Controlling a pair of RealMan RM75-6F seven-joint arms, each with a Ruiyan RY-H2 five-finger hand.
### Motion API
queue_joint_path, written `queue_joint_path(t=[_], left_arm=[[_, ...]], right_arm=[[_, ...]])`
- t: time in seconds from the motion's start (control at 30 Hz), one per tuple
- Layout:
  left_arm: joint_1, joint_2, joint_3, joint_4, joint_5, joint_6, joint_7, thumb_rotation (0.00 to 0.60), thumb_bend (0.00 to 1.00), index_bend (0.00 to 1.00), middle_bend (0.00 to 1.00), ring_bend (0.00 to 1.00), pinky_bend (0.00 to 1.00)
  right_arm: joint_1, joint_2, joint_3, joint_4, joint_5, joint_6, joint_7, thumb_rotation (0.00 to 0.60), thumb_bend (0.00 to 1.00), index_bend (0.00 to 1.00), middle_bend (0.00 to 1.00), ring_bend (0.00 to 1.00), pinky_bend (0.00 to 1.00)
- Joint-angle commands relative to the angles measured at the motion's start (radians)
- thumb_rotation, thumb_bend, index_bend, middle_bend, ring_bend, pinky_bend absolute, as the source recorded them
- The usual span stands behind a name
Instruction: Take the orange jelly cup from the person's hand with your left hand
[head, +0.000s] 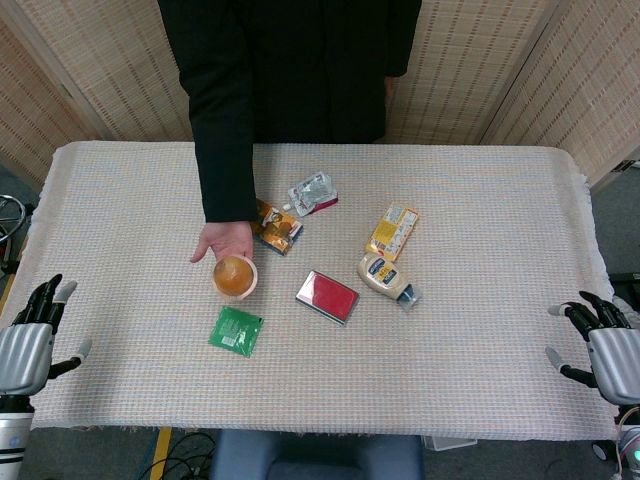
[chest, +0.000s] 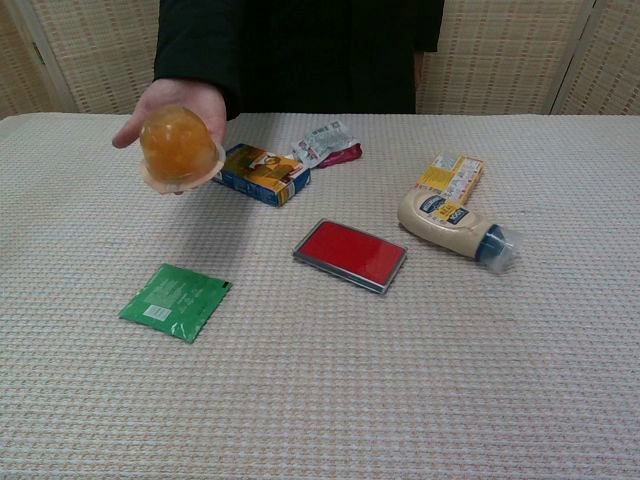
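Meanwhile, the person's hand (head: 225, 242) held the orange jelly cup (chest: 178, 147) above the table (head: 480, 350), while the left hand (head: 28, 340) and right hand (head: 605, 340) waited, fingers spread, holding nothing.

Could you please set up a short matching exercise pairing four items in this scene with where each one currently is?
Things:
1. orange jelly cup
2. green packet
3. red flat case
4. left robot hand

Places:
A. lying at the table's middle
B. open at the table's edge, holding nothing
C. held up in the person's hand
D. flat on the cloth below the person's hand

Pairs: 1-C, 2-D, 3-A, 4-B
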Motion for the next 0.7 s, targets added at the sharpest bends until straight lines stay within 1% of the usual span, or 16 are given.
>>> queue_joint_path(t=[0.03, 0.23, 0.4, 0.57, 0.7], left_arm=[[-0.002, 0.0, 0.001, -0.001, 0.001, -0.003, 0.002, 0.6, 0.33, 0.09, 0.0, 0.0, 0.31], [-0.009, 0.002, 0.0, -0.005, 0.015, -0.006, 0.005, 0.6, 0.33, 0.09, 0.0, 0.0, 0.31], [-0.038, 0.01, -0.006, -0.011, 0.056, -0.02, 0.017, 0.6, 0.33, 0.1, 0.0, 0.0, 0.31], [-0.104, 0.033, -0.024, -0.041, 0.124, -0.063, 0.016, 0.6, 0.33, 0.11, 0.0, 0.0, 0.31], [-0.171, 0.029, -0.045, -0.044, 0.175, -0.11, 0.022, 0.6, 0.33, 0.14, 0.0, 0.03, 0.31]], right_arm=[[0.0, 0.0, 0.001, 0.001, 0.0, 0.001, 0.0, 0.6, 0.26, 0.3, 0.31, 0.17, 0.17], [-0.002, 0.003, 0.002, 0.003, 0.0, 0.004, 0.004, 0.6, 0.26, 0.3, 0.31, 0.17, 0.17], [-0.004, 0.006, 0.012, 0.002, 0.0, 0.024, 0.009, 0.6, 0.26, 0.3, 0.31, 0.17, 0.17], [-0.01, 0.019, 0.021, -0.011, 0.008, 0.039, -0.003, 0.6, 0.26, 0.3, 0.31, 0.17, 0.17], [-0.017, 0.028, 0.03, -0.025, 0.017, 0.056, -0.009, 0.6, 0.26, 0.3, 0.31, 0.17, 0.17]])
